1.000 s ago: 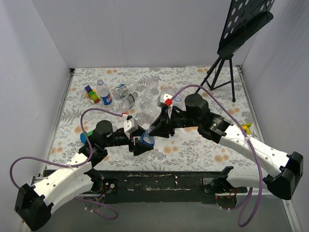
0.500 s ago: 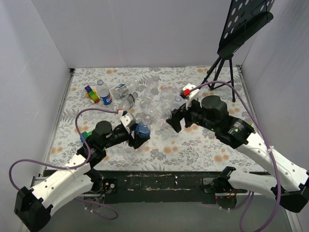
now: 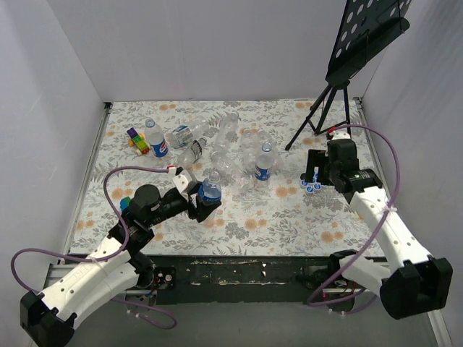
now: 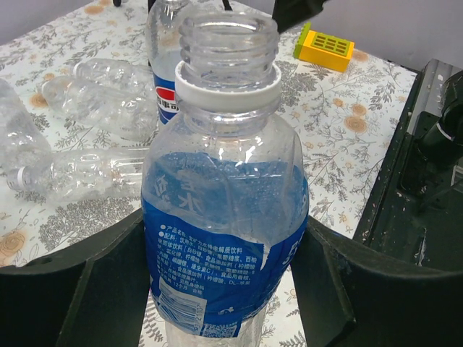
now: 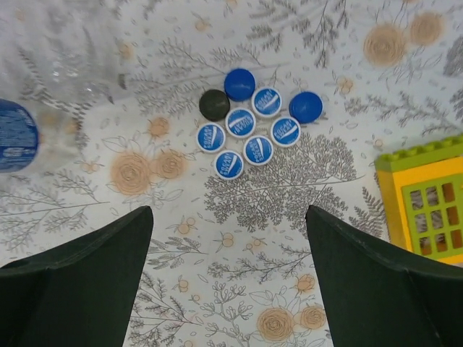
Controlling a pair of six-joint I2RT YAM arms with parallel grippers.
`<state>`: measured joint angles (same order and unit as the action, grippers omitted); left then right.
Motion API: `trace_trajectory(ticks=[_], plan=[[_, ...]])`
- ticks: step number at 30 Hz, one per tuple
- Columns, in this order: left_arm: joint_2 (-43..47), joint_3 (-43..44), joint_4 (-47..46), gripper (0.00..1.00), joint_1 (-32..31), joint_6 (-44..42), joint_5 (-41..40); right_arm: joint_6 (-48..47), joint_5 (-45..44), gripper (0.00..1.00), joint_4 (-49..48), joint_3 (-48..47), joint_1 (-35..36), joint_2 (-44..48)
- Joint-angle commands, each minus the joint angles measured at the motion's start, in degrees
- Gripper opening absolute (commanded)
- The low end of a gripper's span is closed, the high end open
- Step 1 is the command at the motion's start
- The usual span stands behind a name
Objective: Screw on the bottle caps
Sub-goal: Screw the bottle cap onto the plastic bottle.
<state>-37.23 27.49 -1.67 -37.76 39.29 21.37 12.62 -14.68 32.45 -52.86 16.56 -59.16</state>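
Left gripper (image 3: 202,207): closed partway on an upright bottle (image 3: 210,191), with one finger pressed against each side of the blue label band. In the left wrist view, the neck of this held bottle (image 4: 226,210) is seen to be open. The threads are bare, a white ring sits below them, and no cap is fitted. Whether its base rests on the table (image 3: 289,224) cannot be told.

Right gripper (image 3: 313,178): spread wide and holding nothing. It is positioned above the bottle caps (image 3: 311,186), at the right side of the table. In the right wrist view, the bottle caps (image 5: 249,130) are seen lying flat in a tight cluster. Eight blue ones are counted, six of them printed white on top, and one dark round piece (image 5: 214,105) touches the group. No finger is in contact with them.

A yellow-and-green toy block (image 5: 427,206) lies near the cluster, to its right in the wrist view.

Another labelled bottle (image 3: 265,164) stands upright near the table centre, between the two grippers. Several clear bottles (image 3: 217,141) lie toppled behind it. One more bottle (image 3: 156,139) stands at the far left beside a coloured toy (image 3: 137,139). A black tripod stand (image 3: 334,101) is set at the far right corner.
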Motion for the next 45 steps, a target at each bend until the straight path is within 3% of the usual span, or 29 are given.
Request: trace_trajectory(ticks=[1, 19, 29, 45], plan=[[1.6, 1.9, -0.3, 0.0, 0.1, -1.1, -1.8, 4.2, 4.7, 0.92, -4.0, 3.1, -3.4, -4.7], [1.7, 2.0, 0.4, 0.0, 0.2, -2.4, -4.4, 4.7, 3.5, 0.58, -12.7, 5.4, -4.7, -22.8], [0.9, 2.4, 1.1, 0.0, 0.1, -2.7, -4.5, 4.3, 3.6, 0.51, -13.5, 4.6, -4.7, -27.2], [0.0, 2.7, 1.3, 0.0, 0.2, -3.0, -3.9, 4.3, 3.7, 0.53, -13.8, 2.4, -4.7, -29.8]])
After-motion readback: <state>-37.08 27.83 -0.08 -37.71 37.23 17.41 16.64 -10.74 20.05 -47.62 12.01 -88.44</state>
